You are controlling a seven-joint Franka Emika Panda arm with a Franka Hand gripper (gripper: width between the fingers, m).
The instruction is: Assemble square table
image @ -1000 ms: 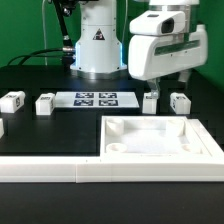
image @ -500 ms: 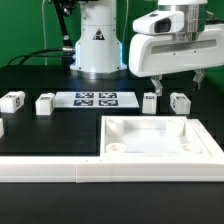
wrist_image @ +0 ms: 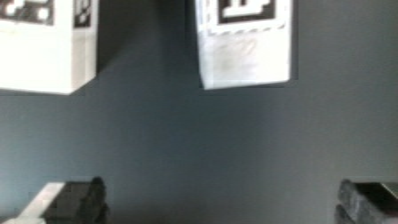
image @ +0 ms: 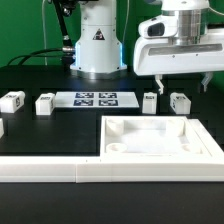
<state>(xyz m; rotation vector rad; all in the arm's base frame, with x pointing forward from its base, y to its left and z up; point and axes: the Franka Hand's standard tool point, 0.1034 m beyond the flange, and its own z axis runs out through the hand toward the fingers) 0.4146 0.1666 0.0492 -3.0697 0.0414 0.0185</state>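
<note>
The square table top [image: 113, 150], a white slab with a raised rim and corner sockets, lies at the front on the exterior view's right. Two white tagged legs [image: 150, 102] [image: 180, 101] stand just behind it. Two more legs [image: 12, 101] [image: 45, 103] stand at the left, and part of another [image: 2, 127] shows at the left edge. My gripper [image: 182, 84] hangs open and empty above the two right legs. In the wrist view those two legs [wrist_image: 45, 45] [wrist_image: 246, 40] lie beyond my open gripper [wrist_image: 221, 205], apart from its fingertips [wrist_image: 71, 200].
The marker board [image: 95, 99] lies flat between the leg pairs. A long white L-shaped rail [image: 60, 168] runs along the front and up the slab's right side. The robot base [image: 97, 45] stands at the back, with cables at the back left.
My gripper has shifted toward the exterior view's right, away from above the legs. The parts on the table have not moved.
</note>
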